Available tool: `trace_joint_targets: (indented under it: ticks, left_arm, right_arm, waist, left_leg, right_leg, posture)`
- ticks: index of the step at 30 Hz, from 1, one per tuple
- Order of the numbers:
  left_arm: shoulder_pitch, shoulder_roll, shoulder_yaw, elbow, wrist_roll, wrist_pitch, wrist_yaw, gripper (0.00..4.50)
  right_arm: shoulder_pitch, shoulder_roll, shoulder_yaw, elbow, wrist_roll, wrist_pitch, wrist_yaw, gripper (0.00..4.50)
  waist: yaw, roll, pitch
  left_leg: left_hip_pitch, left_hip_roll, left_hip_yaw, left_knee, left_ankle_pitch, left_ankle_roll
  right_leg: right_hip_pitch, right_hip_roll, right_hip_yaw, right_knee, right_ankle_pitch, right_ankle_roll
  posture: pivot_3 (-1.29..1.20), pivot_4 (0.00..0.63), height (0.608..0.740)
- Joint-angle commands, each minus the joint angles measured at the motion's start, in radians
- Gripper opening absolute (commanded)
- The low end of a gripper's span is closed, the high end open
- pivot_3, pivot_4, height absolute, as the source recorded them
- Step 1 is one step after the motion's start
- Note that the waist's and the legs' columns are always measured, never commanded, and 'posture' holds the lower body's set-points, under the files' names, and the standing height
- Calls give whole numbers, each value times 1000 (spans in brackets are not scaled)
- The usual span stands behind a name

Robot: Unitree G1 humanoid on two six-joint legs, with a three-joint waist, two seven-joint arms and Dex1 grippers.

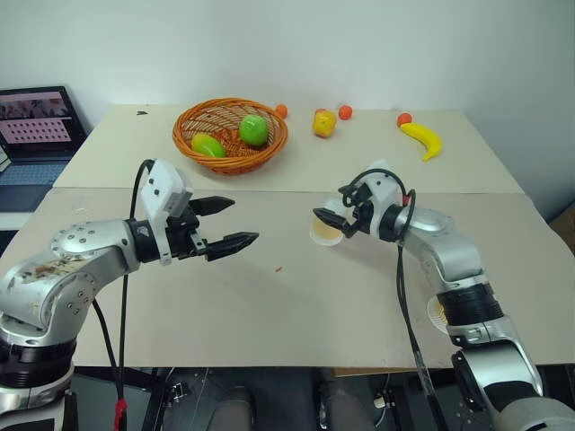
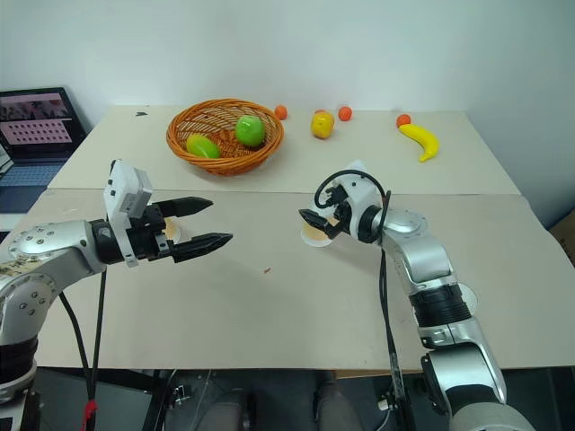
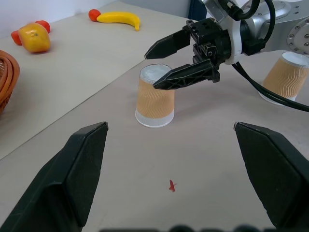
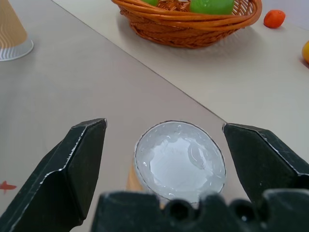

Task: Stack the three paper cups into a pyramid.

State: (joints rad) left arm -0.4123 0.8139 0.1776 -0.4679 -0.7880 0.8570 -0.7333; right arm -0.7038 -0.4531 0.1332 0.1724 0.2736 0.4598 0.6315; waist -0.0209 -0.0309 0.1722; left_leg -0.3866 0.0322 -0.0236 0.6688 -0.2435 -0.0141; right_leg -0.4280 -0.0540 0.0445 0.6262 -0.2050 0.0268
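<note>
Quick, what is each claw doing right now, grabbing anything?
Left claw: open, holding nothing.
Right claw: open, fingers either side of a paper cup, not gripping it.

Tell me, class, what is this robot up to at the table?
It is working with paper cups, all upside down and apart, so no pyramid yet. The right gripper, jaws open, sits just above the middle cup, one finger on each side, not gripping. The left gripper hangs open over the table. A second cup stands under the right arm; a third stands near the left gripper.
</note>
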Motion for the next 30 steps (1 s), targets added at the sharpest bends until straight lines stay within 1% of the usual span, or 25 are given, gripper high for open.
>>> trace_joint_targets:
  ticks: [1,12,17,18,24,30]
  left_arm:
    - [-19,4,18,-34,-16,-3,6,4454]
    - [-40,2,8,-30,-18,0,21,4454]
    - [-40,11,12,-25,-16,-1,12,4500]
    - [-41,15,13,-21,-14,-2,8,4500]
    - [-62,52,26,11,3,-12,-23,4500]
    - [1,158,80,42,23,-40,-119,4500]
  right_arm:
    - [-32,10,-44,33,-12,-63,13,4500]
    - [-65,38,-62,173,-42,-147,36,4500]
    - [-54,43,-69,153,-33,-132,48,3189]
    - [-52,44,-69,150,-34,-131,48,2762]
    - [-45,42,-68,112,-28,-101,46,2727]
    - [-15,56,-36,-112,34,67,75,2727]
  waist:
    - [0,0,0]
    - [-7,0,0]
    - [-15,0,0]
    - [-16,0,0]
    - [-21,0,0]
    - [-29,1,0]
  left_leg:
    - [0,0,0,0,0,0]
    - [0,0,0,0,0,0]
    - [0,0,0,0,0,0]
    - [0,0,0,0,0,0]
    - [0,0,0,0,0,0]
    - [0,0,0,-1,0,0]
  right_leg:
    - [0,0,0,0,0,0]
    - [0,0,0,0,0,0]
    - [0,0,0,0,0,0]
    - [0,0,0,0,0,0]
    - [0,0,0,0,0,0]
    - [-3,0,1,2,0,0]
  posture:
    - [0,150,737]
    - [0,150,737]
    - [0,150,737]
    - [0,150,737]
    - [0,150,737]
    - [0,150,737]
